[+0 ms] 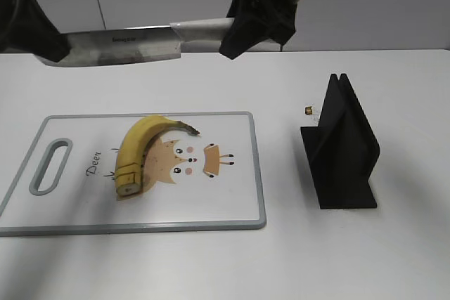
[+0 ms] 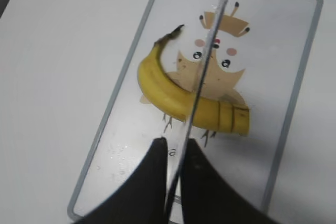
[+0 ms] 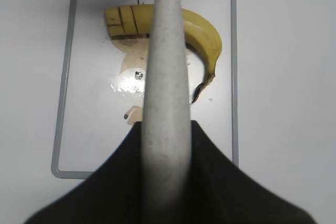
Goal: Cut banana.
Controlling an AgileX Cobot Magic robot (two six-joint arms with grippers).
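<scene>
The banana on the cutting board shows only cut lines at one end; the right claw clamps the knife above it, the left is still closing around the blade.

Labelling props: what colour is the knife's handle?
Speckled light grey handle, best seen in the right wrist view.

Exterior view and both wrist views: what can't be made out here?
- Left gripper: cropped by the exterior frame's left edge.
- Curved yellow banana: its middle is hidden behind the pale grey knife handle, right wrist view.
- Small gold object beside the black knife stand: too small to identify.
</scene>
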